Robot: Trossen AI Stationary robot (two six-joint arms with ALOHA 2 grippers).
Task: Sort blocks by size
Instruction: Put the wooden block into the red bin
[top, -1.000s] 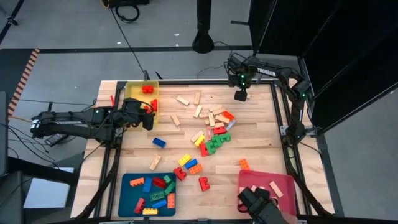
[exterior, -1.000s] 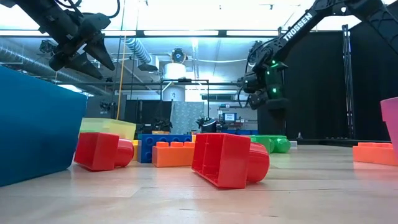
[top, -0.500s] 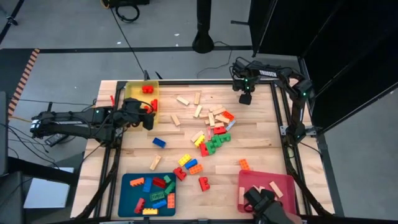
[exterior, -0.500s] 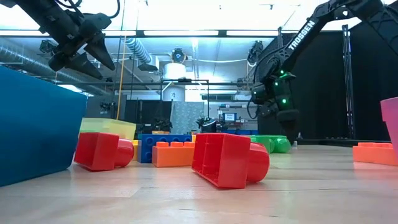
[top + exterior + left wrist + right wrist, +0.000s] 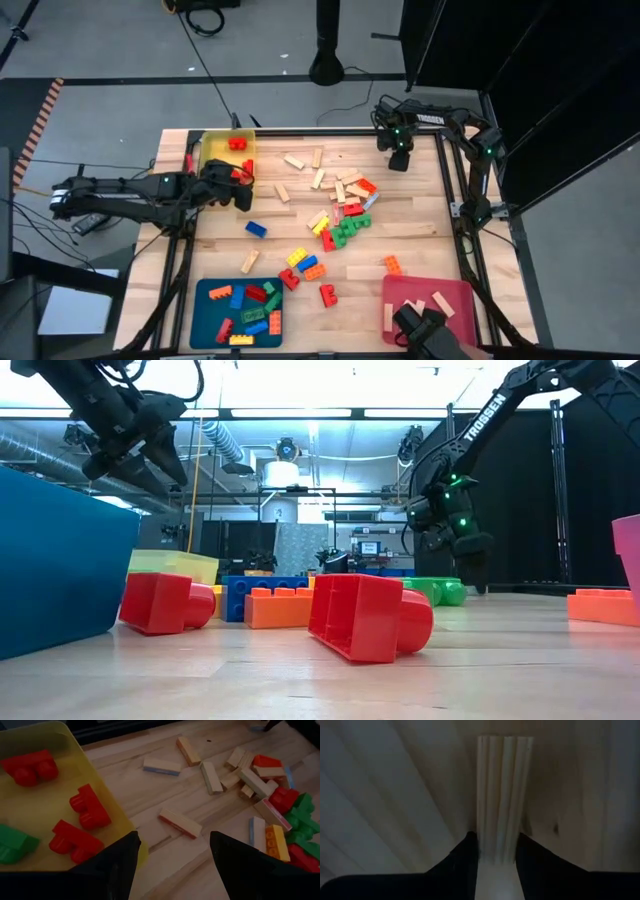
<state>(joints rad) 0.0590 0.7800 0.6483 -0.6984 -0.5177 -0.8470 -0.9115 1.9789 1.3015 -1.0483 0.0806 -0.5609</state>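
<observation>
Right end effector (image 5: 495, 851) pinches a pale wooden bar (image 5: 503, 795) near the table's (image 5: 420, 230) far right corner; left end effector (image 5: 172, 851), spread, hovers beside the yellow tray (image 5: 60, 750).

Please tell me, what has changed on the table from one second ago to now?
The right gripper moved down to the table's far edge and closed around a pale wooden bar. The left gripper stayed open beside the yellow tray, shifting only slightly. The blocks lie as before.
</observation>
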